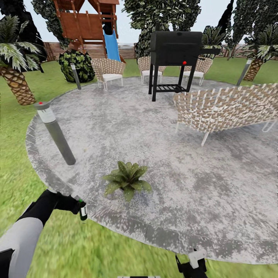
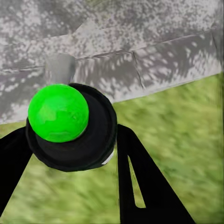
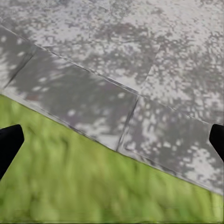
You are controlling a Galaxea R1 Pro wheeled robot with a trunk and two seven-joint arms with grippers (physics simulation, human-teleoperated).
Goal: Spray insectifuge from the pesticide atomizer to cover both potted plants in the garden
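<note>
Pincer fingers of our left arm [image 1: 82,210] are clamping the pesticide atomizer [image 1: 83,212], its green top [image 2: 58,112] showing between them, just over the lawn beside the patio's near edge [image 1: 127,226]. Our right pincer [image 3: 112,140] is hanging spread apart and empty over that same edge. We are judging the pickup done and the spraying at hand: one potted plant [image 1: 126,178] is sitting close ahead on the paving. We are seeing open paving around it; the bollard lamp [image 1: 56,133] is standing apart.
</note>
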